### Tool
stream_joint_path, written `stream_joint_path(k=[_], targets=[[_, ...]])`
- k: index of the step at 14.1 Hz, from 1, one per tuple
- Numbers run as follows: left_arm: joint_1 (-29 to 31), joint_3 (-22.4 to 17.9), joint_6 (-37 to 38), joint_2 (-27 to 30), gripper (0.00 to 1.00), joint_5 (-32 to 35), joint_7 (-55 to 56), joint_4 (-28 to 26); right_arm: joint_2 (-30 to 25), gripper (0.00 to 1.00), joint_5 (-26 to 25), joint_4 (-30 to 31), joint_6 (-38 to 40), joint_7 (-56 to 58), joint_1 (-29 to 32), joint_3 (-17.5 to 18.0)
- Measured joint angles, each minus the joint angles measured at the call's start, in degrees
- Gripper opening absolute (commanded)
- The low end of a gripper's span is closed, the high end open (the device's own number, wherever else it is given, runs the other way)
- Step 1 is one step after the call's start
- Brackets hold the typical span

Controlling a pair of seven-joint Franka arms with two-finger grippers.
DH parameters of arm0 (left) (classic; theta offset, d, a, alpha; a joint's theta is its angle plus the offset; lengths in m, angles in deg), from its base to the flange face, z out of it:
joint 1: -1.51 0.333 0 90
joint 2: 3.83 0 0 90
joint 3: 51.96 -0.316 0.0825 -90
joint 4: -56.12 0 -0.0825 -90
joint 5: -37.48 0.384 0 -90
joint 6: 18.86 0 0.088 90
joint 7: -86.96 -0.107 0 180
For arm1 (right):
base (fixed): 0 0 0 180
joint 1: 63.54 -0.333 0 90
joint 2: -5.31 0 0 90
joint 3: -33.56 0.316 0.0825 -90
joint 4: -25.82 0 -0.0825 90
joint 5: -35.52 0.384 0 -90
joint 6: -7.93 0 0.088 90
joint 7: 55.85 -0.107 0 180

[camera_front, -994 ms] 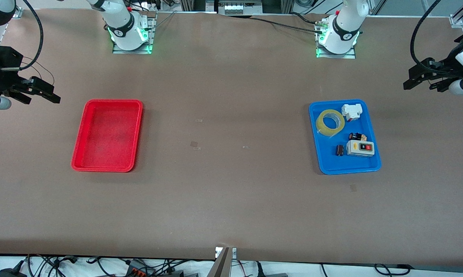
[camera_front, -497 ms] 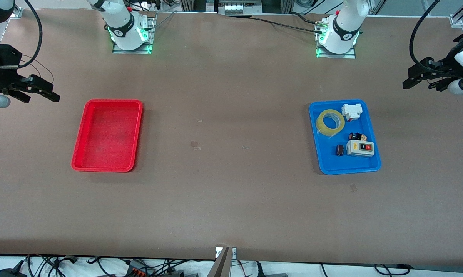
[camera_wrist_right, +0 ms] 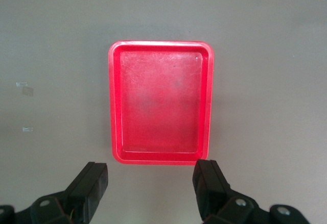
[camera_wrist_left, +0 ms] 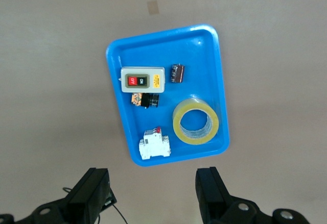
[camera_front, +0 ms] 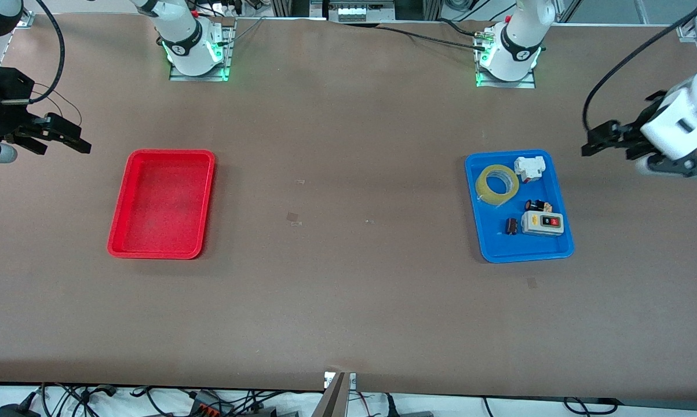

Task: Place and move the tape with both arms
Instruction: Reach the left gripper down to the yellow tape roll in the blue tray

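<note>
The left hand (camera_front: 603,142) is the one that has moved: over the past second it has come down a little, almost straight, and the arm's white wrist now shows much more fully in the front view. It hangs in the air over bare counter just beside the tray, its fingers (camera_wrist_left: 94,191) spread wide apart with nothing between them.

The tape (camera_front: 497,184) has not shifted. It lies flat in the blue tray, in the part farther from the front camera, beside a white breaker (camera_front: 529,167) and apart from the switch box (camera_front: 542,223) and the small dark parts (all untouched, as far as the pictures tell). The left wrist view has the whole tray framed ahead of the hand, tape included.

This looks like the start of an approach to the tape, with no grasp made yet.

The right hand (camera_front: 58,139) waits over the counter near the red tray (camera_front: 122,231), fingers (camera_wrist_right: 89,185) likewise parted and holding nothing; it has barely stirred.
</note>
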Motion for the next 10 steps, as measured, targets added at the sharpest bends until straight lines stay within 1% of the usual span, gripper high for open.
stream_joint_path(k=[4,6,8,10], targets=[[0.0,0.0,-15.4,-0.9,1.0,0.0,-1.6,-14.9,0.4,1.0,0.0,0.0,0.0,0.0,0.0,0.0],[0.0,0.0,-22.2,-1.5,1.0,0.0,-1.7,-21.0,0.4,1.0,0.0,0.0,0.0,0.0,0.0,0.0],[-0.2,0.1,-25.6,-3.5,1.0,-0.1,-1.6,-23.6,0.4,1.0,0.0,0.0,0.0,0.0,0.0,0.0],[-0.5,0.3,-28.0,-7.1,1.0,-0.2,-1.1,-24.0,0.4,1.0,0.0,0.0,0.0,0.0,0.0,0.0]])
